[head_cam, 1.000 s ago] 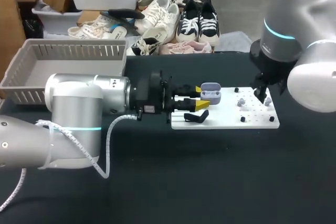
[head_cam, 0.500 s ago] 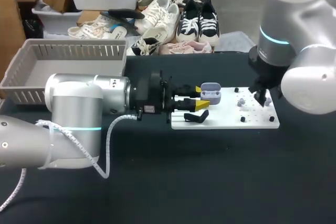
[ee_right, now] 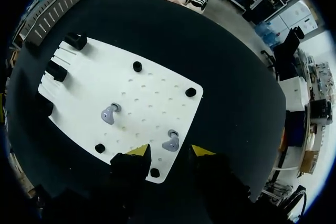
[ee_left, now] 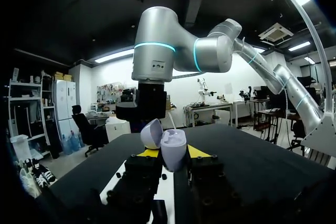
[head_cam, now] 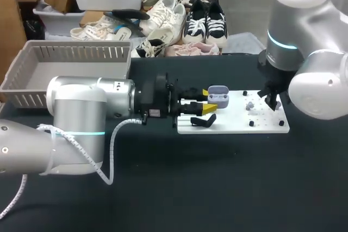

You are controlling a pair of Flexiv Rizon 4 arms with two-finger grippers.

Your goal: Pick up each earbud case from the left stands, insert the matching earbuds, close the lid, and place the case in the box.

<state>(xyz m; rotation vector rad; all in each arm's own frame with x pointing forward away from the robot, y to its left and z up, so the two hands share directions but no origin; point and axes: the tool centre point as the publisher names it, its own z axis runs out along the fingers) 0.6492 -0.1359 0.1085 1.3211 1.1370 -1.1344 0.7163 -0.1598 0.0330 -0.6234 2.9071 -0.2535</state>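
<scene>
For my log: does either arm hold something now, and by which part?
The left gripper grips the open case by its base; the right gripper holds nothing.

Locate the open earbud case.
In the head view, the earbud case is gripped in the left pincer, over the white board's left end, with its lid open.

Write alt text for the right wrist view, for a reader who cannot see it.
The right gripper hangs open over a white pegboard on a black table, one lavender earbud just ahead of the gap between its fingers. A second earbud lies further along the board, with black stands at its far end.
</scene>
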